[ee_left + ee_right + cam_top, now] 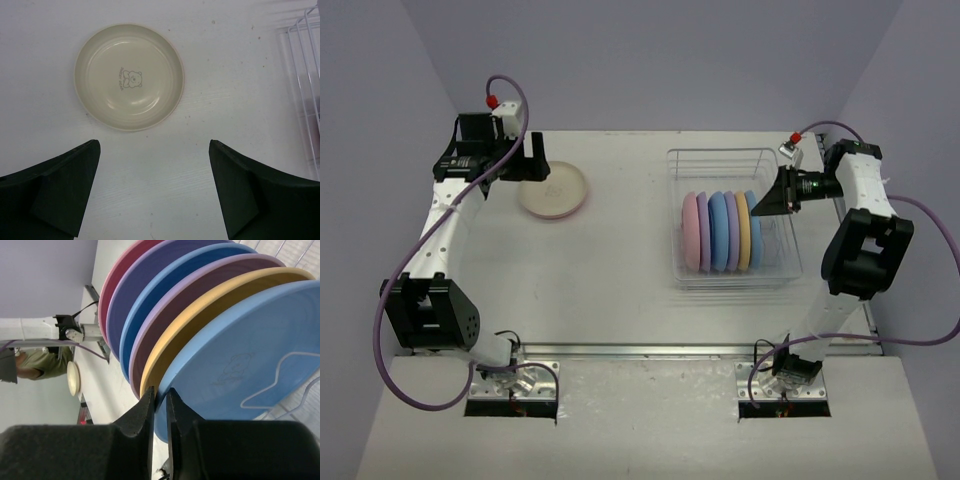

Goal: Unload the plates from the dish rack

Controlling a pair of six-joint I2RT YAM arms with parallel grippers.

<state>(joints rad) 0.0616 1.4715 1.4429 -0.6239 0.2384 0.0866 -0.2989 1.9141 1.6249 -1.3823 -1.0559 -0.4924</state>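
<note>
Several plates stand on edge in the wire dish rack (720, 160): pink (690, 232), lilac, blue (719, 230), lilac, yellow (744, 230) and, rightmost, light blue (755, 215). My right gripper (160, 392) reaches in from the right, its jaws pinched on the rim of the light blue plate (240, 355), one finger wedged between it and the yellow plate (200, 325). A cream plate (129, 77) lies flat on the table at the far left. My left gripper (154, 145) hovers open just short of it, holding nothing.
The rack's wire wall (305, 75) shows at the right edge of the left wrist view. The rack's right end holds no plates. Purple cables loop off both arms. Walls close in the table on the left, right and far sides.
</note>
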